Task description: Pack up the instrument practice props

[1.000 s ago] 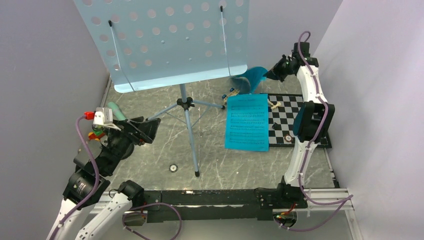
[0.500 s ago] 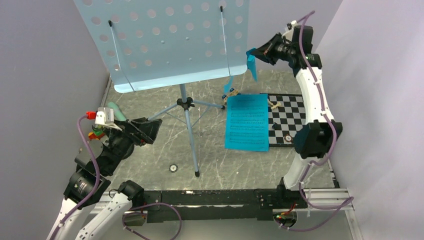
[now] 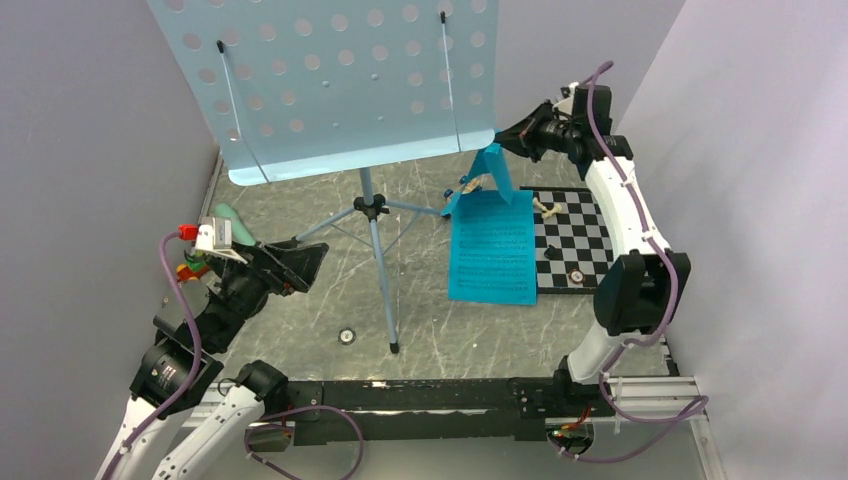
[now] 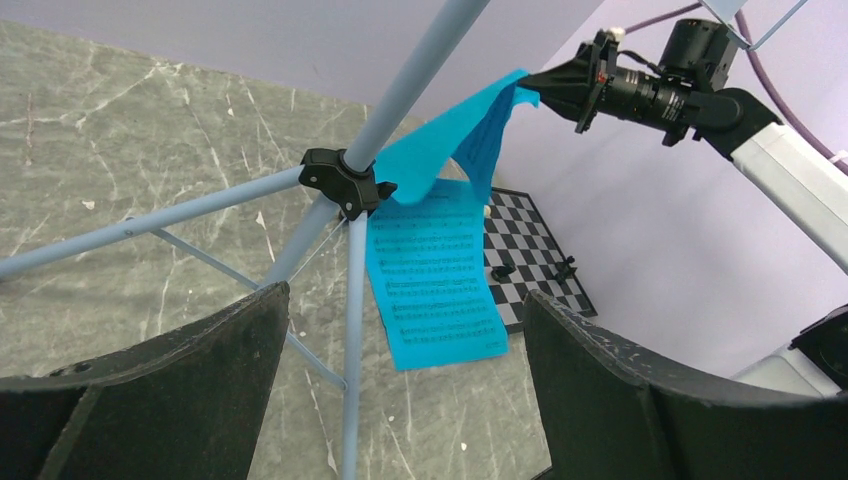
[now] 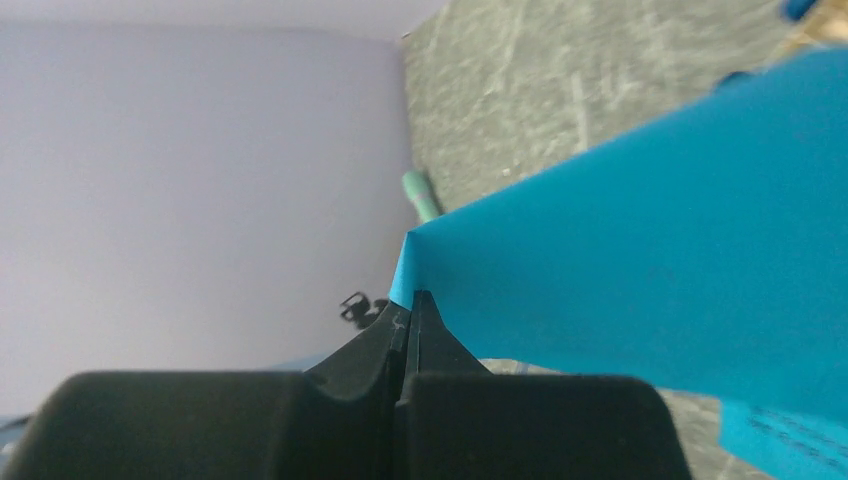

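Top external view: a grey marbled surface [image 3: 450, 330] is boxed in by lilac walls, one on the left [image 3: 90, 150] and one on the right [image 3: 760, 200], so each arm works close to a wall. The pale-blue tripod music stand with its perforated tray [image 3: 330, 80] stands upright in the middle. The tray overhangs the far half of the surface, and the legs splay towards both arms, with one foot near the front. The most open floor lies to either side of that foot's leg. A black-and-white chessboard [image 3: 580, 235] lies flat against the right wall. A turquoise printed music sheet [image 3: 492, 250] lies flat with its right edge over the board's left edge. A second turquoise sheet [image 3: 495, 165] is raised by one corner, just beside the tray's right lower corner, and its lower end reaches the flat sheet's far edge. The right tool [image 3: 512, 133] is clenched on that corner, its jaws pressed together on the paper [image 5: 410, 300]. The left tool [image 3: 300, 262] hangs released, jaws wide apart, near the left wall and facing the tripod. A mint-green microphone [image 3: 228, 213] lies just behind it by the wall.
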Controlling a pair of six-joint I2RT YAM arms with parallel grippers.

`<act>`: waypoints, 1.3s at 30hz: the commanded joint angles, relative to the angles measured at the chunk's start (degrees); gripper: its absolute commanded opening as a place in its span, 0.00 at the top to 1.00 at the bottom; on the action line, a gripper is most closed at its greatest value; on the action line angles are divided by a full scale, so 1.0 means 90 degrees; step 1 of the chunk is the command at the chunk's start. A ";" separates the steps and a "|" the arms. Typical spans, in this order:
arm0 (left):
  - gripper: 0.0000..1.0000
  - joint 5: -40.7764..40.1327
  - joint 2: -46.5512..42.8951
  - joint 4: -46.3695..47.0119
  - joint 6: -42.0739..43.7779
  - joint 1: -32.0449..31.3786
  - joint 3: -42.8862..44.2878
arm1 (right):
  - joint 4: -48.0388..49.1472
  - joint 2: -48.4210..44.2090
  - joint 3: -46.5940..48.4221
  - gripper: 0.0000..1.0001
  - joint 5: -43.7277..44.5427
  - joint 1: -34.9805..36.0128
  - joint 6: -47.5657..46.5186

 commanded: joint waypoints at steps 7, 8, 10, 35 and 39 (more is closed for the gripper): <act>0.10 0.0188 0.0041 0.0195 -0.0077 0.0006 0.0177 | 0.0838 -0.1073 -0.0125 1.00 0.0041 0.0461 0.0822; 0.10 0.0209 0.0059 0.0226 -0.0112 0.0005 0.0156 | 0.0788 -0.1130 -0.0264 1.00 0.0139 0.0431 0.0730; 0.10 0.0291 0.0091 0.0315 -0.0192 0.0004 0.0098 | 0.0747 -0.1176 -0.0745 1.00 0.0228 0.0175 0.0639; 0.12 0.0707 0.0168 0.0481 -0.0677 -0.0002 -0.0400 | 0.1399 -0.2277 -0.4717 1.00 0.0115 -0.0560 0.0107; 0.12 0.0709 0.0157 0.0514 -0.0705 0.0003 -0.0496 | 0.1167 -0.2429 -0.4950 1.00 0.0360 -0.0590 -0.0219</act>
